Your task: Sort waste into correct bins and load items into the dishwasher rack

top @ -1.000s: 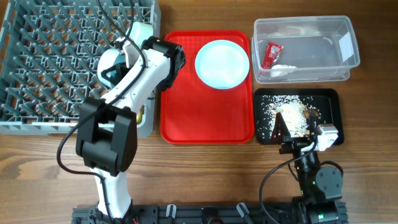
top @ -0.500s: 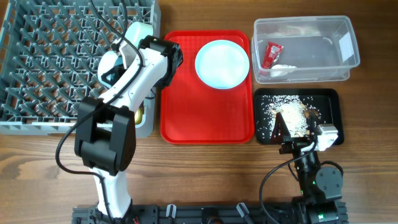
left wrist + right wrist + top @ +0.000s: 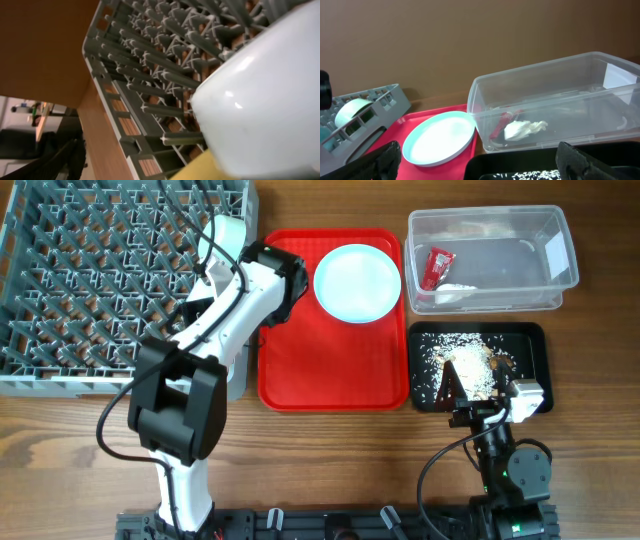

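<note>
The dishwasher rack [image 3: 90, 280] stood just beside the red serving tray [image 3: 300, 370], on the left arm's side. A pale bowl [image 3: 260, 100] filled the left wrist view at close range, lying against the rack's upright pegs. A yellow surface [image 3: 200, 172] showed at its lower edge, too cropped to identify. A second pale bowl [image 3: 228, 230] stood on edge in the rack corner next to the tray's far end.

The left gripper [image 3: 203, 292] was positioned over the rack edge adjoining the tray, covered from above by its own arm. Its jaws were nearly fully apart.

The round plate [image 3: 357, 282] lay on the tray in its far corner, on the bins' side. The clear tub [image 3: 560, 240] stood just beside that corner and contained the red wrapper [image 3: 438, 268] and the white scrap [image 3: 455, 293]. The black tray [image 3: 530, 340] lay beside the tray's near half and held the crumbs [image 3: 470, 365]. The right gripper [image 3: 482, 160] hung over the black tray's near part, fingers spread wide with nothing between them.
</note>
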{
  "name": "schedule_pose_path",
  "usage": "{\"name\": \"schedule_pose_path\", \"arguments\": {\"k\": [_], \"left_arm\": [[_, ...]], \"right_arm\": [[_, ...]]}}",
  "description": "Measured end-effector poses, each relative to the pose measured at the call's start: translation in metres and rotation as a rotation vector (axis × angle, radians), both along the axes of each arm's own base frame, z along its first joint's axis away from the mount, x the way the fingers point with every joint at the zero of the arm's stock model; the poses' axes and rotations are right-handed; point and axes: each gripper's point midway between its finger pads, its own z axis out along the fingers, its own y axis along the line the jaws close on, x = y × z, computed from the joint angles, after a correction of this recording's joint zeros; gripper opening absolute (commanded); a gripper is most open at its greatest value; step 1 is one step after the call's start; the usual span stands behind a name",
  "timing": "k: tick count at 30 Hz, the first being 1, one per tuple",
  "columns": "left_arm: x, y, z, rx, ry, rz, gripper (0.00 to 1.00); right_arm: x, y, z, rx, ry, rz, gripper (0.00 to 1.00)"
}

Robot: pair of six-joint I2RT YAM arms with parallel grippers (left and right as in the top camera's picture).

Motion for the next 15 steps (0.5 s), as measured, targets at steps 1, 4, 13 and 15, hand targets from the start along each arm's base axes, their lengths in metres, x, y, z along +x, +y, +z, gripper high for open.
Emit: {"name": "schedule_pose_path", "arguments": {"k": [1, 4, 13, 15], "left_arm": [[0.0, -0.004, 0.003, -0.018, 0.001, 0.001, 1.0], [0.007, -0.018, 0.013, -0.087, -0.041, 0.006, 1.0], [0.055, -0.103, 0.028, -0.62, -0.183, -0.155, 0.95], [0.071, -0.129, 0.027, -0.718, -0.182, -0.262, 0.98]], "right_arm": [[0.0, 0.0, 0.0, 0.0, 0.0, 0.0, 1.0], [0.0, 0.0, 0.0, 0.0, 0.0, 0.0, 1.0], [0.0, 0.0, 0.0, 0.0, 0.0, 0.0, 1.0], [0.0, 0.0, 0.0, 0.0, 0.0, 0.0, 1.0]]}}
